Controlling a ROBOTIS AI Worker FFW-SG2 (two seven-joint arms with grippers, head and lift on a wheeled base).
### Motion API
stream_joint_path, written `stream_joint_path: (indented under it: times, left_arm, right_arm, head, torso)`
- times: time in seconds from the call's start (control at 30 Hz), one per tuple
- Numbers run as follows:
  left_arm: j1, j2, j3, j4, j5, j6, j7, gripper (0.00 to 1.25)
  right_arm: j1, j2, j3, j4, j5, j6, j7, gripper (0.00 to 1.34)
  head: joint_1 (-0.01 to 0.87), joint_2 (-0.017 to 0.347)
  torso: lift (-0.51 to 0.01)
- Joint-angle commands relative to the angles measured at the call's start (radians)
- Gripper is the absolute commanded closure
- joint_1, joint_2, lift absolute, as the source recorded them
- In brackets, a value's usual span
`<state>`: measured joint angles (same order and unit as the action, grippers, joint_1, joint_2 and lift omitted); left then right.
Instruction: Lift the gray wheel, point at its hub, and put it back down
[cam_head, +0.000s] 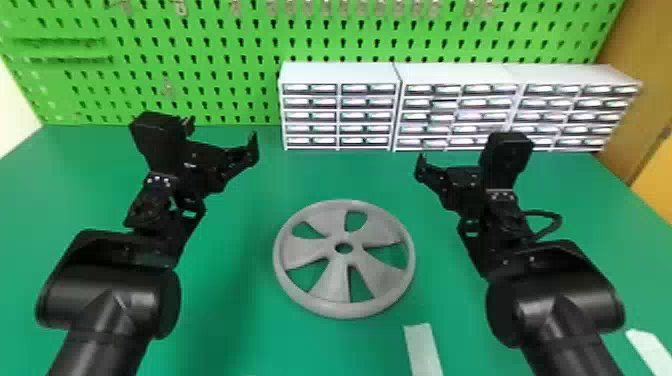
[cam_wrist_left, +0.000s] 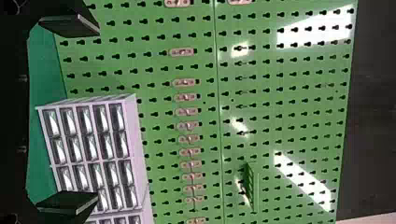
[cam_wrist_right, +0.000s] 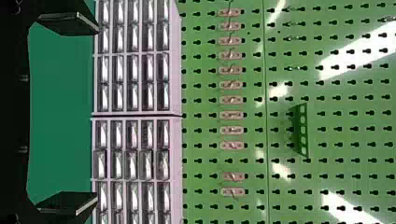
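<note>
A green pegboard wall rises behind my workspace, with small metal clips hung in a row. A green tabletop spreads in front of it, and a yellow-brown panel stands past the table's edge, out at my two o'clock.

My two black arms reach over the table, the left arm from seven o'clock and the right arm from five. Against the pegboard stand white small-parts drawer cabinets; taking the wheel as the centre of the clock, they run from twelve round to two o'clock.

The gray wheel lies flat on the tabletop between my arms, face up, with five openings between its broad spokes. It is touching neither gripper.

My left gripper is at the wheel's ten o'clock, above the table and apart from the wheel. In its wrist view I see the two flat fingers spread wide, nothing between them. My right gripper sits at the wheel's two o'clock, also raised and apart from it; its wrist view shows the fingers equally wide, holding nothing.

A white strip lies near the wheel at five o'clock, and a second white piece is well apart at four. Smallest is the wheel's hub, a ring around a round hole.
</note>
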<state>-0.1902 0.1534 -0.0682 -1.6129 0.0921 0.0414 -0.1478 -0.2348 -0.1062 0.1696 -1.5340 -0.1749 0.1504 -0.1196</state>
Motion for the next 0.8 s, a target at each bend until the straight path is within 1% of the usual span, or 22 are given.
stream_joint_path:
  times: [0.0,0.77]
  left_arm:
    - [-0.002,0.0,0.001,0.001,0.003,-0.001,-0.006,0.06]
    - [-0.006,0.0,0.004,0.008,0.005,-0.003,-0.013,0.06]
  right_arm:
    - [-0.003,-0.001,0.002,0.0,0.0,0.0,0.0,0.06]
    - [-0.009,-0.01,0.01,0.0,-0.008,0.006,0.0,0.06]
  head:
    - [0.692,0.048]
    - [0.692,0.048]
  torso:
    - [-0.088]
    - [-0.088]
